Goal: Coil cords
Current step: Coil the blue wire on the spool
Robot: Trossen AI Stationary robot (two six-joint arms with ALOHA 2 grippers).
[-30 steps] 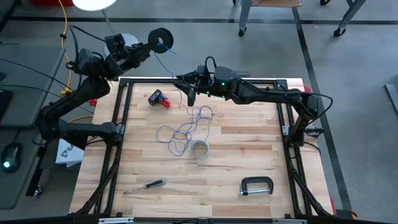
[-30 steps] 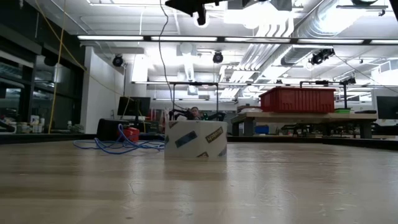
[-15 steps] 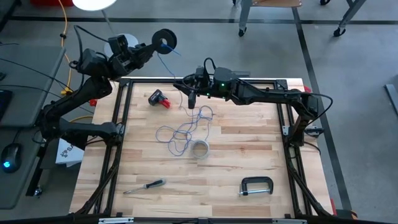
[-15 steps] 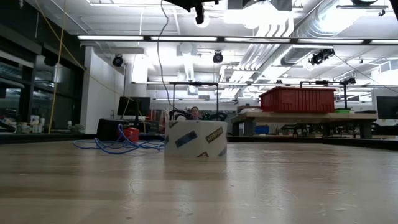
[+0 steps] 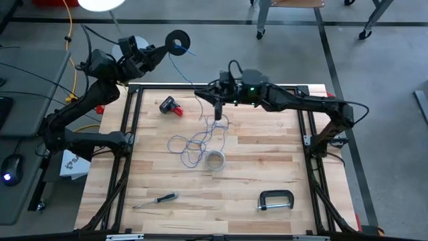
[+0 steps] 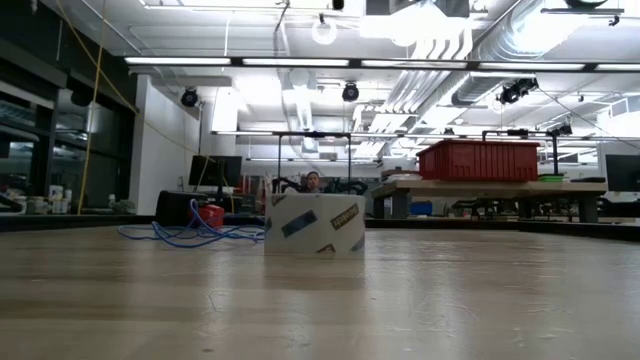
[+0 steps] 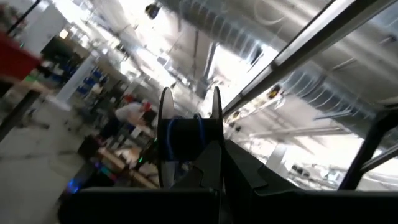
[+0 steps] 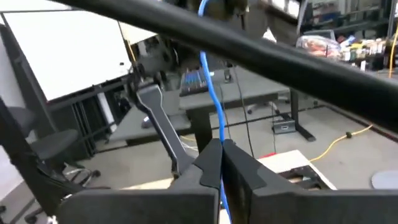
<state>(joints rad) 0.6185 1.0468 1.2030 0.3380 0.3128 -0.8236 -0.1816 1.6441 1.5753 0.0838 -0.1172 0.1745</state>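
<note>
Blue cord pinched, winding barely begun.

My left gripper (image 7: 208, 163) is clamped on the black plastic spool (image 5: 177, 43), raised past the table's far left corner; a few blue turns show. My right gripper (image 8: 221, 155) is shut on the thin blue cord (image 8: 212, 99). Most cord lies tangled on the wooden table (image 5: 267, 167). Tape roll (image 6: 314, 223) print unreadable.

Left arm raised past table's far-left corner, left gripper (image 5: 162, 47) clamped on black spool (image 5: 177, 43), held aloft. Right arm stretched across table's far edge from right side, right gripper (image 5: 218, 114) roughly level, fingers (image 8: 208, 163) pressed together on blue cord (image 8: 213, 102).
</note>
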